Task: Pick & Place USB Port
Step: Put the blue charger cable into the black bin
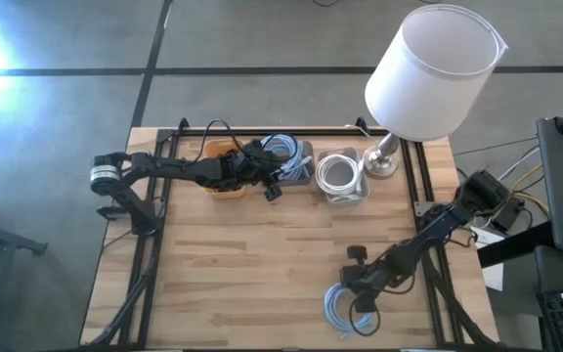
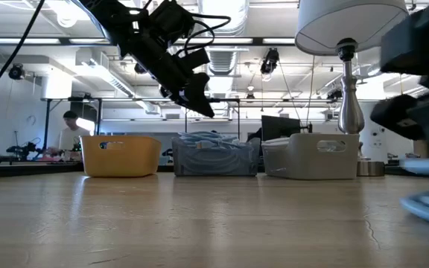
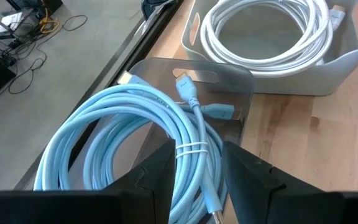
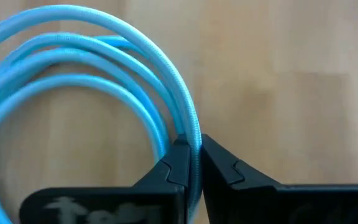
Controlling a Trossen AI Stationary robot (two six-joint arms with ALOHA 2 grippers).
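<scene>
A coiled light-blue cable lies on the wooden table near its front edge, and it also shows in the right wrist view. My right gripper is down at the coil's far side, shut on it. My left gripper hangs open above the grey bin at the far side. That bin holds another tied light-blue cable coil. In the low view my left gripper is well above the bins. Its fingers stand apart over the coil, clear of it. My right gripper pinches one strand on the coil's outer loop between its two fingers. The fingers come from above and lie across the strand. The rest of the coil lies flat on the table.
A yellow bin stands left of the grey bin, and a white bin with a white cable stands right of it. A lamp stands at the far right. A small dark part sticks out from my right arm. The table's middle is bare wood.
</scene>
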